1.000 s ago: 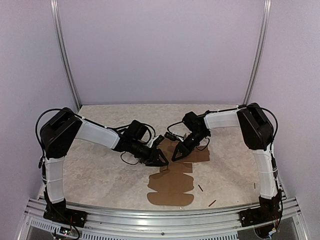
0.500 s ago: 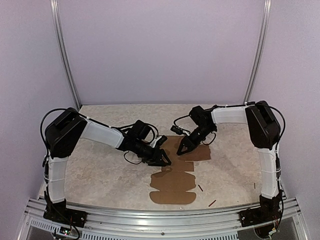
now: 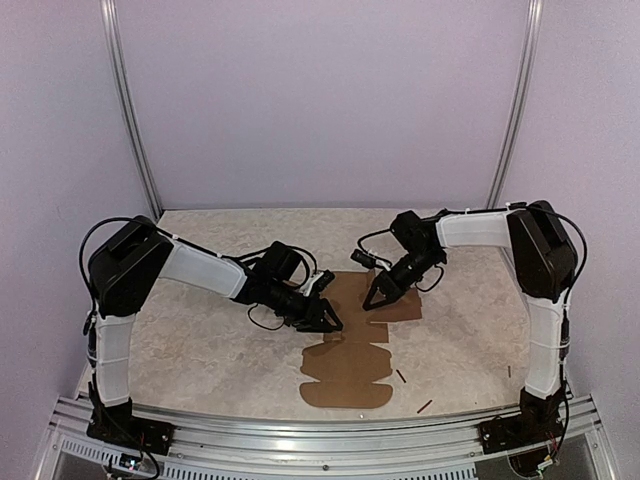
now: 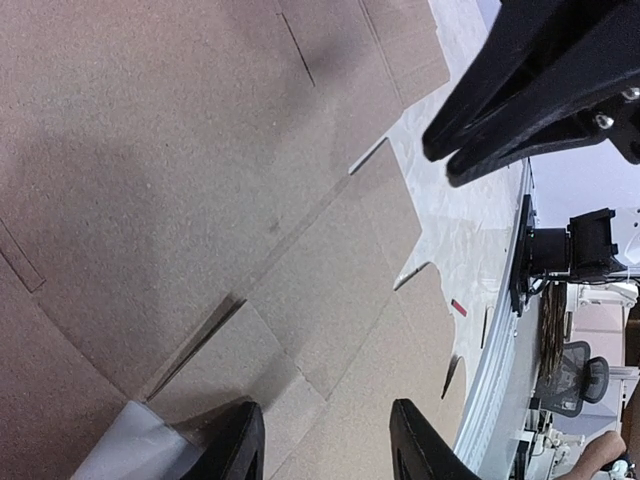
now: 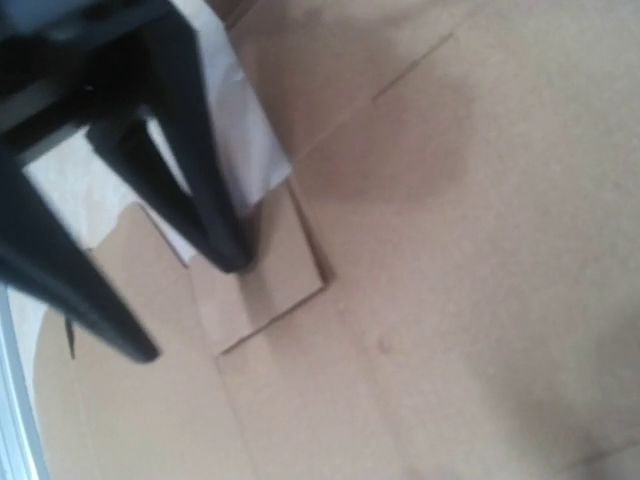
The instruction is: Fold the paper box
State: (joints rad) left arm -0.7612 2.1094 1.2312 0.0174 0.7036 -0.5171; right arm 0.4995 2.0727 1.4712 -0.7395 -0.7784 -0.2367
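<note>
Brown cardboard lies flat beneath both pairs of my jaws: the paper box is an unfolded die-cut sheet on the table, with no panel raised yet. Its long axis runs from under my right gripper back toward my bases. Most of the sheet therefore lies on the base side of both jaws, and only the widest panel spreads under and just beyond the right ones. My left gripper hangs low over the sheet's left edge, about midway along that axis, jaws apart and gripping nothing. Seen from the left wrist, a small rectangular tab set off by a slit sits between and just ahead of the two fingers, with a sliver of bare table beside one of them. From the right wrist, one left fingertip stands at the edge of that same tab, though I cannot tell whether it presses or merely hovers. My right jaws are together, or nearly so, with nothing between them, poised over the big panel just across from the left ones. I judge the next move turns on that tab and the crease beside it. The left jaws are the nearer pair and straddle it, while the right ones are placed to pin the panel flat as the flap comes up.
</note>
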